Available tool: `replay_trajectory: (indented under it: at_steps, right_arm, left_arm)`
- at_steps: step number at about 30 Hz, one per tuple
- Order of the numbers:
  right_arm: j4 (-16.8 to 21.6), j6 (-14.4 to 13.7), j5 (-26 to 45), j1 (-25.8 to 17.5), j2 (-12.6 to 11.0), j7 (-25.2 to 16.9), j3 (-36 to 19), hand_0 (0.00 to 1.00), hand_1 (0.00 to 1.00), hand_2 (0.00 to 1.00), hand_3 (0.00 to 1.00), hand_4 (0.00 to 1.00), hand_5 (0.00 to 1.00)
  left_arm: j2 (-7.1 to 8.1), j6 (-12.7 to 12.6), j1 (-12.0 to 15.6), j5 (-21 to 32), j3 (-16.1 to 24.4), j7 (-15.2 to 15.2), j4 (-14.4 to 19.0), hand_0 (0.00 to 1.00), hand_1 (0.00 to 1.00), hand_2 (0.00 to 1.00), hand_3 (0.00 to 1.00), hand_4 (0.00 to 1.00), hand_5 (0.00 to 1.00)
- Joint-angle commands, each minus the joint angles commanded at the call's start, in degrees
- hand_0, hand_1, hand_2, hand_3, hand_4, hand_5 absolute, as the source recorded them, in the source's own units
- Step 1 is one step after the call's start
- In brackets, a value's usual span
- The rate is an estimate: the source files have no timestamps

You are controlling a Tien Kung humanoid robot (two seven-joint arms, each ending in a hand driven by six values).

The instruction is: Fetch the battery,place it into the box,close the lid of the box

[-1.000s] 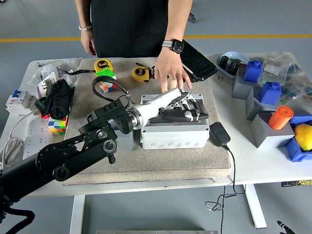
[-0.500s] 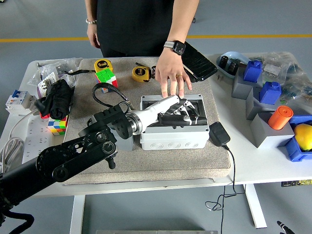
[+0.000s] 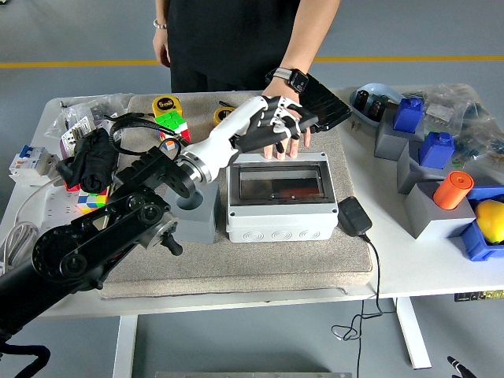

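The grey box [image 3: 279, 219] stands on the beige mat [image 3: 260, 264] at mid-table. Its smoked clear lid [image 3: 279, 183] lies flat on top, shut. A dark shape shows dimly through the lid; I cannot tell if it is the battery. My left hand [image 3: 277, 118] is raised above the box's far edge, fingers spread and relaxed, holding nothing. It hangs in front of the person's hand [image 3: 289, 146], which rests on the mat just behind the box. My right arm is out of view.
A grey block [image 3: 197, 222] stands left of the box and a black adapter [image 3: 354, 216] with its cable to the right. Tape measures [image 3: 166, 105] and puzzle cubes [image 3: 171, 126] lie behind. Grey and blue blocks, an orange cylinder [image 3: 453, 189] and a yellow ball [image 3: 491, 219] crowd the right.
My left hand has lifted off the box and moved up and away toward the person. The lid, already shut before, still lies shut.
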State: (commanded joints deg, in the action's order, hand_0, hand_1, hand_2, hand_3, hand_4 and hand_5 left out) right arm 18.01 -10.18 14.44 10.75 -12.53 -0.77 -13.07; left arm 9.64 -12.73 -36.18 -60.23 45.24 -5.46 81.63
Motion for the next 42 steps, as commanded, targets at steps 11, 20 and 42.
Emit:
replay_trajectory:
  at_steps: [11,20,42]
  right_arm:
    - [0.0,-0.1,0.1,0.1,0.1,-0.1,-0.2,0.582,0.639,0.651,0.578,0.948,0.491]
    - [0.0,0.0,0.1,0.4,0.1,-0.1,0.1,0.584,0.638,0.651,0.578,0.949,0.491]
    - [-0.3,0.2,1.1,-0.1,0.2,-0.2,1.1,0.582,0.638,0.651,0.578,0.949,0.492]
  left_arm:
    - [2.82,-2.7,7.7,-1.7,15.7,4.7,-1.9,0.677,0.702,0.662,0.688,0.998,0.667]
    - [4.66,-4.0,11.3,-7.5,19.0,6.9,-3.0,0.679,0.702,0.662,0.684,0.998,0.623]
    - [4.91,-6.0,15.5,-9.0,25.9,10.8,-8.3,0.613,0.673,0.642,0.638,0.998,0.544]
